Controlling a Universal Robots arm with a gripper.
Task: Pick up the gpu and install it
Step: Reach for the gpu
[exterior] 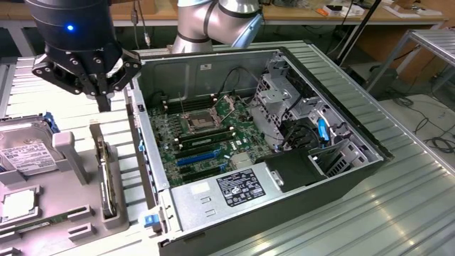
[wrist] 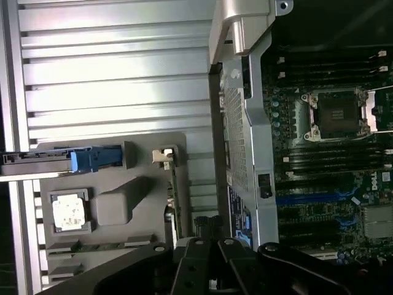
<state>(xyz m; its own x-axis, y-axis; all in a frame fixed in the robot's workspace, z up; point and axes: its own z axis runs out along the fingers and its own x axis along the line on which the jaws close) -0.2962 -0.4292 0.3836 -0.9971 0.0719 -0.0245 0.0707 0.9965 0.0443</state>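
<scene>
Pincer (wrist: 212,252) closest to the wrist lens: black fingers pressed together, nothing clamped. In the exterior view the pincer (exterior: 104,102) hangs above the grey holder tray (exterior: 71,218), tips pointing down. gpu (exterior: 105,170) directly below the pincer, standing on edge in a tray slot, not touched, not installed. In the wrist view the gpu (wrist: 174,190) reads as a thin edge-on strip with a silver bracket at one end. Hard drive (exterior: 25,154) with a white label sits in the same tray, beyond the gpu from the pincer, on the exterior view's left. CPU chip (exterior: 18,205) lies near it. Open PC case (exterior: 355,176) just beside the pincer on the exterior view's right, motherboard (exterior: 206,133) exposed, power supply (exterior: 235,189) at its near end. Everything rests on a ribbed metal table (exterior: 398,213).
</scene>
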